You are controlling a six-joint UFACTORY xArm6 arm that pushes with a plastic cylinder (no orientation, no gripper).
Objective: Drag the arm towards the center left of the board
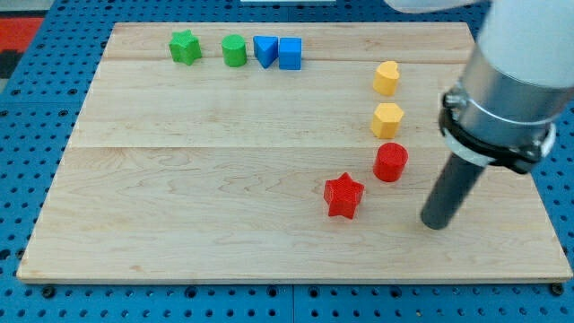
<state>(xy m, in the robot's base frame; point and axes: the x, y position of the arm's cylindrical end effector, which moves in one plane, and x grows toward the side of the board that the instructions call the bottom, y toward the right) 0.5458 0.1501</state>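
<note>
Low on the view's right, our tip [434,222] rests on the worktop [197,179], at the end of a straight dark rod [451,188] that leans up to the right into a wide grey and white arm body [507,94]. We carry no gripper, only this rod, so nothing on it opens, closes or holds a block. The tip touches no block. Nearest to it is the red cylinder [390,161], up and to the view's left, with bare wood between them. The red star [343,195] lies farther to the view's left, a little above the tip's level. Above the red cylinder we see the yellow hexagon [387,119], and above that the yellow heart [387,78], the three forming a rough column on the board's right half. Along the view's top edge a row runs from left to right: green star [186,47], green cylinder [234,50], blue triangle [265,49] and blue cube [290,53]. The two blue blocks sit touching or very nearly so; we cannot tell which. The two green ones stand apart. All four are well away from the tip. The tip sits at the board's lower right, far across from the centre left. Around the board we see a blue pegboard [27,135].
</note>
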